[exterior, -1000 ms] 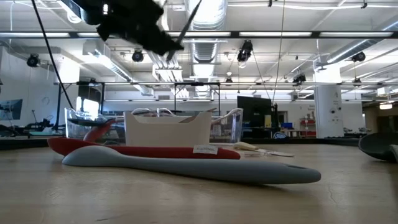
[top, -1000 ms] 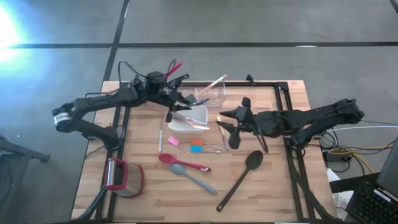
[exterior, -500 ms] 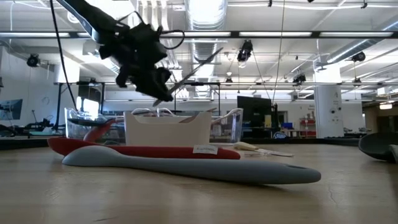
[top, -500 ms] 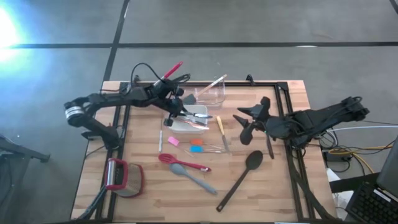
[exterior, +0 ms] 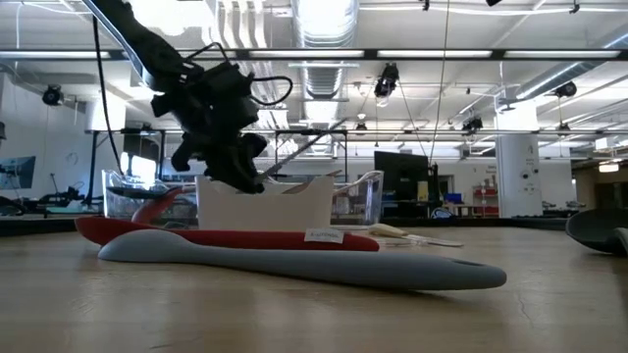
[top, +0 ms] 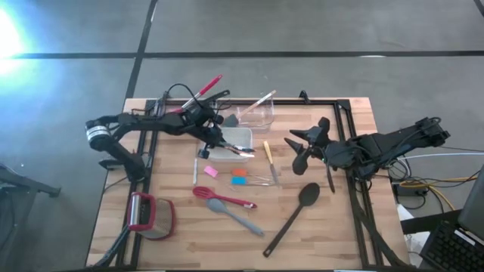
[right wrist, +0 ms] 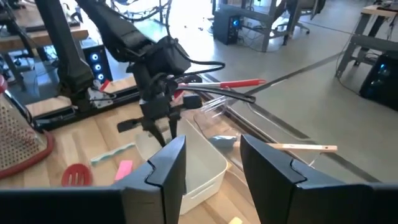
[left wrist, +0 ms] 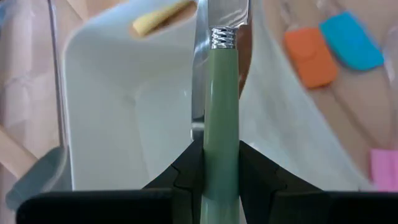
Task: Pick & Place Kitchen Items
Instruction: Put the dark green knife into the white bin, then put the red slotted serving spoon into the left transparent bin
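My left gripper [top: 209, 138] is over the white square dish [top: 240, 136], shut on a green-handled knife [left wrist: 222, 93] whose metal blade [left wrist: 219, 15] reaches out over the dish's inside. It also shows in the low view [exterior: 234, 165], just above the dish [exterior: 265, 204]. My right gripper [top: 301, 149] is open and empty at the table's right, and shows in its own wrist view [right wrist: 214, 168]. On the table lie a red slotted spoon, a grey-blue spatula [top: 236, 216], a black spoon [top: 296, 211] and a wooden-handled knife [top: 267, 151]. My left gripper pinches the knife's green handle [left wrist: 221, 146] between its two fingers [left wrist: 186, 177], toward the handle's free end. The fingers lie along the knife, which sticks straight out ahead of them. The knife is lifted, blade over the dish; whether the blade touches the dish I cannot tell.
A clear plastic tub [top: 255, 113] stands just beyond the dish. Small pink [top: 210, 171], orange [top: 238, 173] and blue [top: 239, 180] pieces lie in front of the dish. A red-and-grey gadget [top: 147, 215] lies near the front left corner.
My left gripper has come down from high above the table to just above the white dish, still shut on the green-handled knife, and has tipped so the knife points into the dish. My right gripper has drawn back toward the table's right edge and then stayed.
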Action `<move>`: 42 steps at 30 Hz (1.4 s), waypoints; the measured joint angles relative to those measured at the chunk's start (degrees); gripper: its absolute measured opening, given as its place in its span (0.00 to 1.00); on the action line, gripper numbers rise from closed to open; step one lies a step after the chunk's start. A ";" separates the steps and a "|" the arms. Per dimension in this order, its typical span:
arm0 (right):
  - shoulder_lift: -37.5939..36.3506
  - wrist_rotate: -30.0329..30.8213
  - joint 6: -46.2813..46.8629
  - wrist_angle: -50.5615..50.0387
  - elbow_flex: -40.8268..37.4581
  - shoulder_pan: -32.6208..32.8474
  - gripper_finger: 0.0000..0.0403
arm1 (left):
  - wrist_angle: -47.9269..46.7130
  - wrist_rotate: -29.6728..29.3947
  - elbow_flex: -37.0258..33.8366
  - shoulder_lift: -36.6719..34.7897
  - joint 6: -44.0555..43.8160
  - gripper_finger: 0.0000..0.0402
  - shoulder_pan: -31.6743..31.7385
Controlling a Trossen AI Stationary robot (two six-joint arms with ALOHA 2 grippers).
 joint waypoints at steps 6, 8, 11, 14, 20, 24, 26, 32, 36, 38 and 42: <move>0.48 -0.02 0.02 0.20 -0.02 0.00 0.36 | -1.24 -5.09 1.61 3.69 1.18 0.18 0.02; 0.46 0.00 0.02 0.35 -0.02 0.00 0.35 | -2.55 -7.72 2.35 4.38 1.23 0.18 0.02; 0.44 -0.04 0.02 0.35 -0.02 0.00 0.34 | -3.87 -8.89 2.96 4.73 1.59 0.18 0.01; 0.39 -0.03 0.02 0.35 -0.02 0.00 0.34 | -4.46 -9.00 2.94 4.62 2.67 0.18 0.02; 0.39 -0.04 0.02 0.31 -0.02 0.00 0.36 | -4.69 -9.26 2.84 4.48 2.22 0.18 0.02; 0.39 -0.04 0.02 0.31 -0.02 0.00 0.36 | -3.96 -9.28 2.84 4.46 1.95 0.35 -0.05; 0.39 -0.04 0.02 0.29 -0.02 0.00 0.35 | -4.01 -9.59 2.96 4.46 1.20 0.46 -0.11; 0.39 -0.11 0.02 0.28 -0.02 0.00 0.33 | -5.23 -9.94 3.91 3.69 -3.39 0.62 -0.32; 0.39 -0.20 0.02 0.26 -0.02 0.00 0.33 | -7.69 -9.89 5.24 1.22 -6.11 0.63 -1.16; 0.39 -0.20 0.00 0.26 -0.02 0.00 0.34 | -9.42 -9.82 6.08 -0.45 -7.84 0.63 -1.84; 0.39 -0.35 0.01 0.26 -0.02 0.00 0.35 | -11.61 -9.68 7.28 -4.91 -12.50 0.63 -3.80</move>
